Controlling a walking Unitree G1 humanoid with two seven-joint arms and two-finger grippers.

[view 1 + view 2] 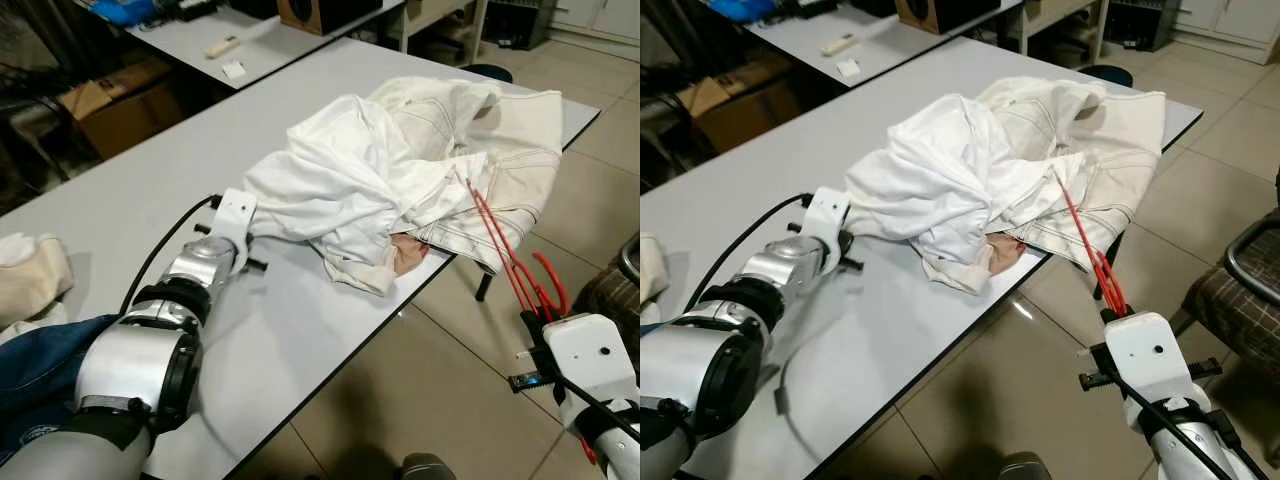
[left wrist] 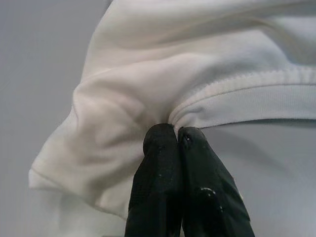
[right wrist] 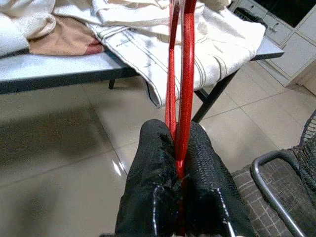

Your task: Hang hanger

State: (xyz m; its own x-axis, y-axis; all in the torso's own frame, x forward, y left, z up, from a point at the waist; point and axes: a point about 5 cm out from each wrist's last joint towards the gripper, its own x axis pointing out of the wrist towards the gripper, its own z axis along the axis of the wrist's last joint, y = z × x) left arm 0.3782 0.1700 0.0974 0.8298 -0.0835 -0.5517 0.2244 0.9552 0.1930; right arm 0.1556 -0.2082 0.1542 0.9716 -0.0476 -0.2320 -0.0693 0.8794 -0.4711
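A heap of white garments [image 1: 400,170] lies on the grey table [image 1: 150,200], one cream piece hanging over the table's right edge. My left gripper [image 2: 177,132] is shut on the hem of the white shirt [image 2: 148,74] at the heap's left side, low over the tabletop. My right gripper [image 3: 178,163] is shut on a red hanger [image 3: 182,74], held off the table's right edge above the floor. The hanger [image 1: 500,245] slants up from the gripper, and its far end is in the air in front of the garments.
A second table [image 1: 250,40] with small items stands behind. Cardboard boxes [image 1: 110,105] sit on the floor at the left. A chair with a plaid seat [image 1: 1240,290] stands at the right. Blue and cream clothes [image 1: 30,330] lie at the table's near left.
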